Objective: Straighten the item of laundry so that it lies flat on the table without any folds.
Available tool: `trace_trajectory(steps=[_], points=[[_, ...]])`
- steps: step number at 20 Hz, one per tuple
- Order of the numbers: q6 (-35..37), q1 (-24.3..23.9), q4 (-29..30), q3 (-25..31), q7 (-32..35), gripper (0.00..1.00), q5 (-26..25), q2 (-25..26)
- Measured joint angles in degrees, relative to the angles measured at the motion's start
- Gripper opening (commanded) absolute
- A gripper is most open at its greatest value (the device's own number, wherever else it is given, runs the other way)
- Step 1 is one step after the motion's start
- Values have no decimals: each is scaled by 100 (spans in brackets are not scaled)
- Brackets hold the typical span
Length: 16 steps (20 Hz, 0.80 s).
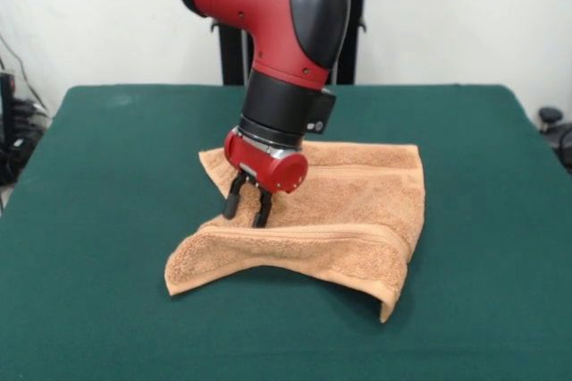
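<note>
Hand [248, 209] of the red and black arm [286, 32] comes down from above onto the towel's left part, its two dark fingers [233, 198] a little apart and pointing down, tips at or just above the cloth; whether they pinch any terry cannot be told. Beneath everything spreads the dark green tabletop [80, 220], far wider than the cloth. Near its middle lies the orange-tan terry towel [357, 211], not flat: its near edge is rolled over into a thick fold that runs from the front left corner to the front right corner, with a woven band [331, 233] along that fold. Most of the towel stretches to the right of the hand and toward the camera, its far left corner just behind the wrist.
</note>
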Motion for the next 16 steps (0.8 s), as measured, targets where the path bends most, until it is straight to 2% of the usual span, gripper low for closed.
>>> trace_trajectory(steps=[9,12,14,16], points=[[-2,11,-1,-16,0,100,-79,-1],[-2,9,-22,-44,1,100,-343,-1],[-4,-24,-69,-66,1,100,-779,-2],[-1,-51,-100,-66,1,100,-1011,-5]])
